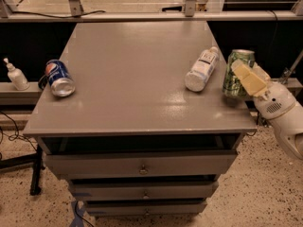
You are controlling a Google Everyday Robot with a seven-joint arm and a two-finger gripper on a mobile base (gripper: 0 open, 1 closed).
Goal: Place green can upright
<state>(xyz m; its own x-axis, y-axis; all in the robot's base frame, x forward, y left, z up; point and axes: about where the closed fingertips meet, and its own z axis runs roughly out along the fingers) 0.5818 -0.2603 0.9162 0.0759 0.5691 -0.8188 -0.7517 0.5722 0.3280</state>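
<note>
The green can [233, 79], light green with mottled markings and a silver top, stands upright at the right edge of the grey table [132, 79], its base at the tabletop. My gripper [242, 72] reaches in from the right on a white arm [279, 110]. It is shut on the can. One cream finger [251, 79] lies across the can's right side, and the other finger is hidden behind the can.
A white plastic bottle [202, 69] lies on its side just left of the can. A blue Pepsi can [60, 78] lies on its side at the left edge. A soap dispenser [15, 74] stands on a ledge beyond the left edge. Drawers [142, 164] sit below the tabletop.
</note>
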